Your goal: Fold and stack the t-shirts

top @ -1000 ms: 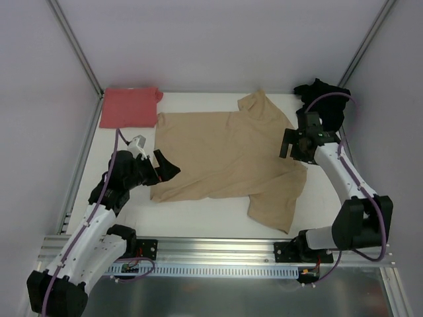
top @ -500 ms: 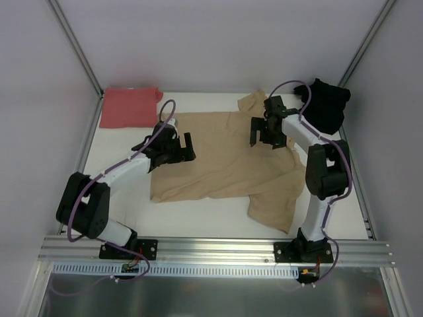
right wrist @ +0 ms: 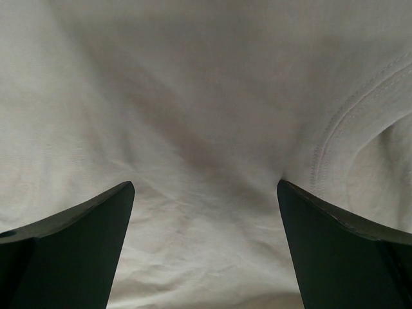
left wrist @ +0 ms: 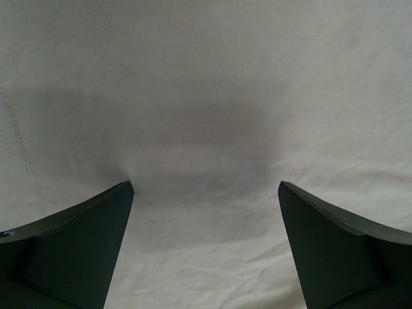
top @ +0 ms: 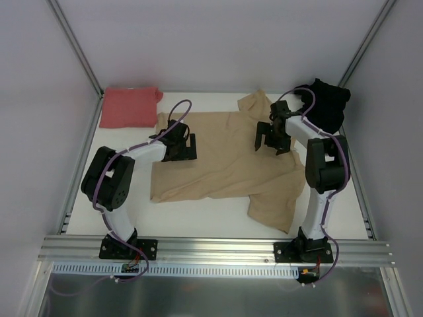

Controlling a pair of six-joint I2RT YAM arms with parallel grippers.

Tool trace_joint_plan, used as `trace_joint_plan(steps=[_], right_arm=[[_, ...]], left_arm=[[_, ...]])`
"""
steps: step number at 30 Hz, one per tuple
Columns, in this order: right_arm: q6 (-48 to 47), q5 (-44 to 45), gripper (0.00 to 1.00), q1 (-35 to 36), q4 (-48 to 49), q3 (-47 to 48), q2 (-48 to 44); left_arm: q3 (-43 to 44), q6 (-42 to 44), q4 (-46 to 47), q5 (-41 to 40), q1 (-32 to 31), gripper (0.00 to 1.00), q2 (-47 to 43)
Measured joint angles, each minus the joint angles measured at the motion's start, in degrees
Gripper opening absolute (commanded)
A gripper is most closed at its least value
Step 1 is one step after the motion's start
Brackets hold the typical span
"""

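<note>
A tan-beige t-shirt point(top: 228, 158) lies spread flat across the middle of the table. A salmon-red t-shirt point(top: 129, 107) sits folded at the back left, and a black t-shirt point(top: 325, 104) is bunched at the back right. My left gripper point(top: 180, 148) is open over the tan shirt's left side, its fingertips down on the cloth point(left wrist: 206, 116) with only flat fabric between them. Over the shirt's upper right, by a sleeve seam point(right wrist: 335, 122), my right gripper point(top: 273, 139) stands open, tips pressed on the cloth point(right wrist: 193, 109).
White walls close the table at the back and both sides, with metal posts in the corners. An aluminium rail point(top: 218, 247) runs along the near edge, where both arm bases are bolted. Bare white tabletop point(top: 198, 214) shows in front of the tan shirt.
Both arms have swung from the table's sides in over the tan shirt and lowered onto it. The left came from the left edge, the right from near the black shirt. Both grippers stayed open.
</note>
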Motion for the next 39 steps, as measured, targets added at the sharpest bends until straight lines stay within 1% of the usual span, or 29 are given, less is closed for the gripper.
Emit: trace_joint_plan(steps=[3,10,16,23,25,30,35,37,39], right_arm=[[0.50,-0.50,1.00,-0.09,0.81,-2.27,-0.02],[1.49,-1.14,0.99,-0.13,5.31,-7.89,-3.72],[2.34,-3.30,0.99,-0.28,6.95,-13.46,-7.78],[4.02,-6.60,1.00,-0.44,7.63,-25.57,-17.57],[4.28,-6.73,1.00,-0.44,7.23,-28.72,-20.41],[5.01,-6.21,0.99,-0.55,5.42,-35.08,-27.04],[4.87,-4.70,1.00,-0.68,3.87,-35.39,-32.17],[4.37,-3.82,1.00,-0.70,2.14,-32.79,-33.64],[3.30,-2.80,0.99,-0.72,1.01,-28.06,-34.01]], left_arm=[[1.33,0.07,-1.36,-0.52,0.00,0.99,2.01],[1.66,0.04,-2.99,-0.57,0.00,0.99,1.99],[-2.14,-0.68,-2.60,0.02,0.00,0.99,-1.05],[-13.55,-3.39,0.72,2.82,0.00,0.99,-11.04],[-17.11,-4.52,0.68,3.76,-0.02,0.99,-14.86],[-21.84,-6.16,-2.25,5.46,-0.13,0.99,-21.46],[-22.88,-6.43,-6.75,6.05,-0.13,0.99,-28.15],[-22.40,-6.36,-7.91,6.05,-0.13,0.99,-31.65],[-21.18,-6.10,-8.57,6.05,-0.13,0.99,-35.04]])
